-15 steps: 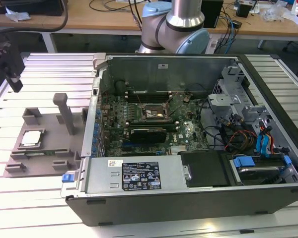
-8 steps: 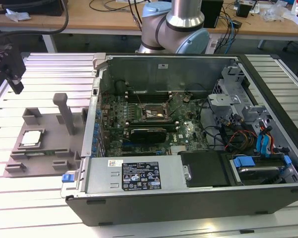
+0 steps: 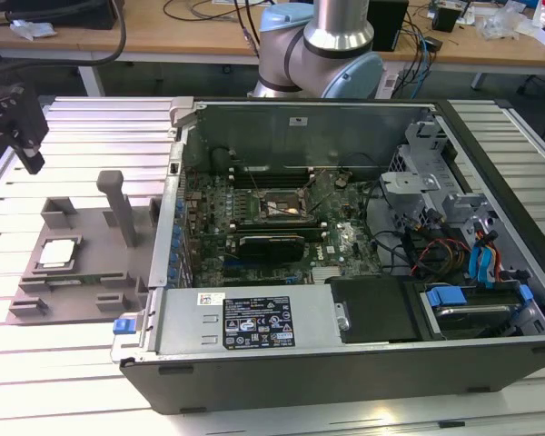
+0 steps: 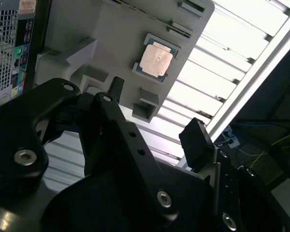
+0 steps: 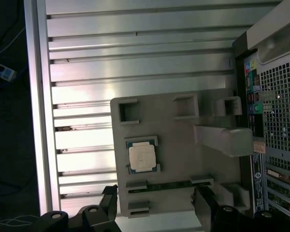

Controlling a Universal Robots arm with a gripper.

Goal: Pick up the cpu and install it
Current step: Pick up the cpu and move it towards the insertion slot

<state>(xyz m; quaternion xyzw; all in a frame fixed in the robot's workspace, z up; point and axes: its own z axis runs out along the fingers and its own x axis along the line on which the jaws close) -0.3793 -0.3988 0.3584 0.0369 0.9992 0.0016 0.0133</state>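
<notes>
The cpu (image 3: 56, 253) is a small square chip with a shiny metal top, lying flat in a recess of the grey plastic tray (image 3: 91, 268) at the exterior view's left. My gripper (image 3: 23, 136) hangs high above the table, over the tray and well clear of the chip. In both wrist views the cpu (image 4: 157, 59) (image 5: 142, 157) lies some way ahead of the gripper (image 4: 157, 116) (image 5: 157, 205), which is open with nothing between its black fingers (image 4: 117, 89). The motherboard's socket (image 3: 277, 207) sits inside the open computer case (image 3: 345, 336).
A tall grey post (image 3: 118, 207) and raised blocks stand on the tray (image 5: 183, 125) near the chip. A long black card (image 3: 272, 243) lies in the case just in front of the socket. Cables and drive bays crowd the case's right side. The table is slatted aluminium (image 3: 82, 391).
</notes>
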